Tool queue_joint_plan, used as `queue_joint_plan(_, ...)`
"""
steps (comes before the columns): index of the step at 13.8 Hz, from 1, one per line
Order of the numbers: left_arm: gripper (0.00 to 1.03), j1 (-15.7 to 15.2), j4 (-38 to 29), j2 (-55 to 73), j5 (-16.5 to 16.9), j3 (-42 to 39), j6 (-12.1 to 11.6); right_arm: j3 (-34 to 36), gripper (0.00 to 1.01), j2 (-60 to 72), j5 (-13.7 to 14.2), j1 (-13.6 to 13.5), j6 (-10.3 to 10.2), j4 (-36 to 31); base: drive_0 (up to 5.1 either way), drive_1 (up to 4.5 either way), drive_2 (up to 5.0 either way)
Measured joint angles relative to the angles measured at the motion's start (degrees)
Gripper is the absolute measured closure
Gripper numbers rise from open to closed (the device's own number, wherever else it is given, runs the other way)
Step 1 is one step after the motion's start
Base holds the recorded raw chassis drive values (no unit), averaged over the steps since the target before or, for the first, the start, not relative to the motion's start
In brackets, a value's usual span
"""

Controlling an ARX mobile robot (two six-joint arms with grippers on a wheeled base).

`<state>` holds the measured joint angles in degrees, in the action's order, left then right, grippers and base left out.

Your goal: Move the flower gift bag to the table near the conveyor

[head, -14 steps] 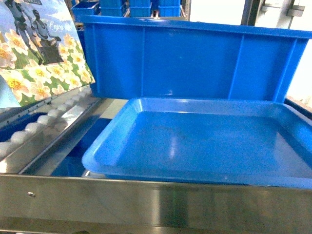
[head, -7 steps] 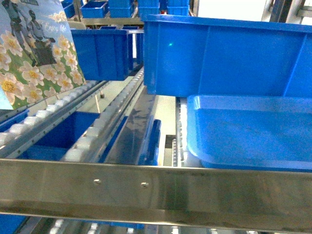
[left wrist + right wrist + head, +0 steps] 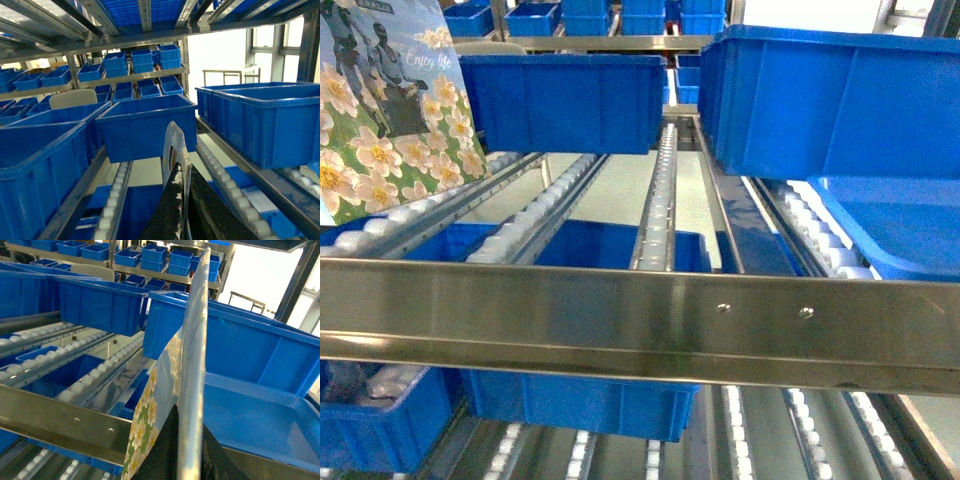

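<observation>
Tray (image 3: 910, 230) slid right as I swung view left.
Both end effectors (image 3: 187, 450) pinch bag (image 3: 192, 365); could snag conveyor (image 3: 640, 310) rail ahead.

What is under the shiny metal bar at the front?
Under the metal bar, blue crates sit on a lower level, with rows of whitish rollers running between them. Clear plastic-wrapped items show inside the crate at the lower left.

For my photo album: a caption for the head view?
Flower-printed paper gift bag above steel roller conveyor among blue plastic crates.
</observation>
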<state>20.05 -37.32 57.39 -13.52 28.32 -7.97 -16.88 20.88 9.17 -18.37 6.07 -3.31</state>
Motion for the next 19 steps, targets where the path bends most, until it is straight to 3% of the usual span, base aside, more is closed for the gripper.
queue_joint_plan(10,1.01,0.0,-0.1,0.0,0.0,0.0,0.0,0.0,0.99,0.0,0.0,0.0,0.0,0.0,-4.6,0.54,4.0)
queue_joint_plan(19,1.01,0.0,0.0,0.0,0.0,0.0,0.0,0.0,0.99,0.0,0.0,0.0,0.0,0.0,-4.9,1.76,3.0)
